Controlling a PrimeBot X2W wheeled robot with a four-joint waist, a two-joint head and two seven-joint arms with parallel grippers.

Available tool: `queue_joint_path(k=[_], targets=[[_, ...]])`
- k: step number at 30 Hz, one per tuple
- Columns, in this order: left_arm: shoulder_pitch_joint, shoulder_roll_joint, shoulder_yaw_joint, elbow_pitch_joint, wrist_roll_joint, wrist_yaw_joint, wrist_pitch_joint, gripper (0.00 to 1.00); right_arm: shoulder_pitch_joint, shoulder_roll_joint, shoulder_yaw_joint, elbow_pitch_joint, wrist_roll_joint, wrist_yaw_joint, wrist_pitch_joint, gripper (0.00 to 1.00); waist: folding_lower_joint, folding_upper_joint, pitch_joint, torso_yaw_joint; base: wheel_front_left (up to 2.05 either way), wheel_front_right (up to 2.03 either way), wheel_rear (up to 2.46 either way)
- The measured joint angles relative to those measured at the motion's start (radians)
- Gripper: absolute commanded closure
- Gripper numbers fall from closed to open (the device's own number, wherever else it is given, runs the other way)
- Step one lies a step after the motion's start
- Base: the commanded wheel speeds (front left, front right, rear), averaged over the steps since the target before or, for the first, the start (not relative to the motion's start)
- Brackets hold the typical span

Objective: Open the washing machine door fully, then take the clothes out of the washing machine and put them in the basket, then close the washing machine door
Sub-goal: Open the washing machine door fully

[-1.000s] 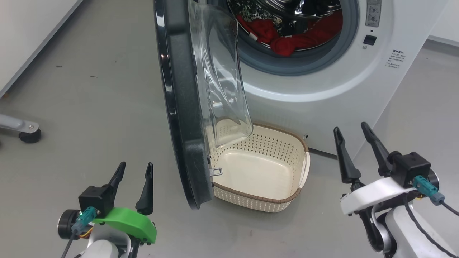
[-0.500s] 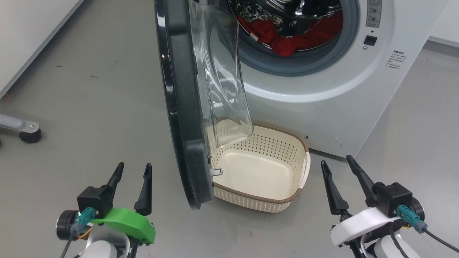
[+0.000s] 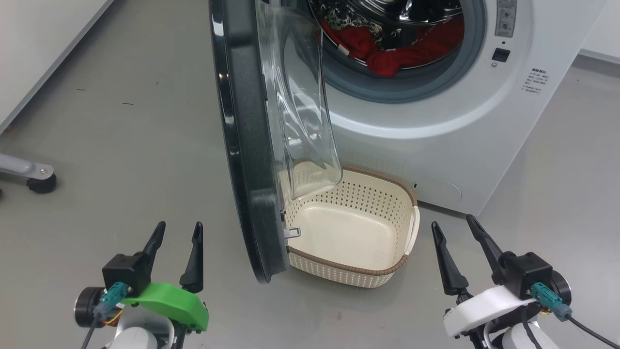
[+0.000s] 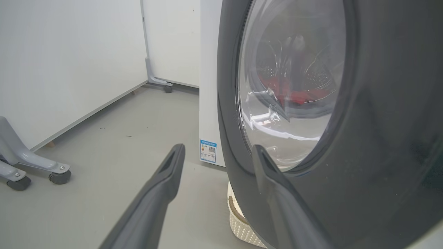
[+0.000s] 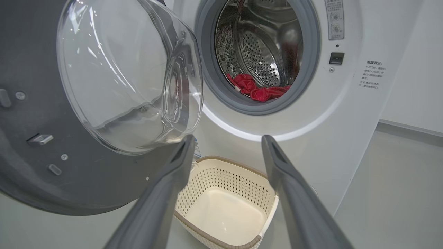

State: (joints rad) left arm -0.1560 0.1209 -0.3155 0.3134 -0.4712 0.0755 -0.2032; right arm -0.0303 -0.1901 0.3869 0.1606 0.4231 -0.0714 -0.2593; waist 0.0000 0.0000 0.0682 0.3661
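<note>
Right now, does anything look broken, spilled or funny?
Nothing looks broken or spilled. One thing is awkward: the open washing machine door hangs over the left end of the basket, so its glass bowl covers part of the opening. The red clothes lie inside the washing machine; the basket is empty.

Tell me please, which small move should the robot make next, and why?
Probably bring the open right claw to the washing machine door's inner side and push it wider. The door stands about halfway, its glass bulge over the basket, and red clothes lie in the drum.
</note>
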Motion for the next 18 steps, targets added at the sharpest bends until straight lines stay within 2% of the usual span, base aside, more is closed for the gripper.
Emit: queue_joint_path(k=[6,7,8,9,10,18], targets=[[0.008,0.000,0.000,0.000,-0.001,0.000,0.005,0.00,0.009,0.008,-0.014,0.002,-0.013,0.009,0.000,0.00,0.0000,0.0000,-0.002,0.001,0.00,0.00,0.00],[0.008,0.000,-0.001,0.000,-0.001,0.000,0.008,0.18,0.012,0.010,-0.016,0.002,-0.014,0.009,0.000,0.00,0.0000,0.0000,-0.002,0.002,0.00,0.00,0.00],[0.008,0.000,-0.002,0.000,-0.001,0.000,0.008,0.59,0.015,0.011,-0.018,0.003,-0.015,0.009,0.000,0.00,0.0000,0.0000,-0.002,0.002,0.00,0.00,0.00],[0.008,0.000,-0.002,0.000,-0.001,0.000,0.008,0.75,0.017,0.012,-0.019,0.003,-0.019,0.012,0.000,0.00,0.0000,0.0000,-0.002,0.002,0.00,0.00,0.00],[0.008,0.000,-0.003,0.000,-0.001,0.000,0.008,1.00,0.018,0.014,-0.022,0.003,-0.021,0.018,0.000,0.00,0.0000,0.0000,-0.002,0.003,0.00,0.00,0.00],[0.010,0.001,-0.007,-0.001,-0.001,0.005,0.009,1.00,0.020,0.029,-0.042,0.007,-0.039,0.027,0.000,0.00,0.0000,0.0000,-0.003,0.006,0.00,0.00,0.00]])
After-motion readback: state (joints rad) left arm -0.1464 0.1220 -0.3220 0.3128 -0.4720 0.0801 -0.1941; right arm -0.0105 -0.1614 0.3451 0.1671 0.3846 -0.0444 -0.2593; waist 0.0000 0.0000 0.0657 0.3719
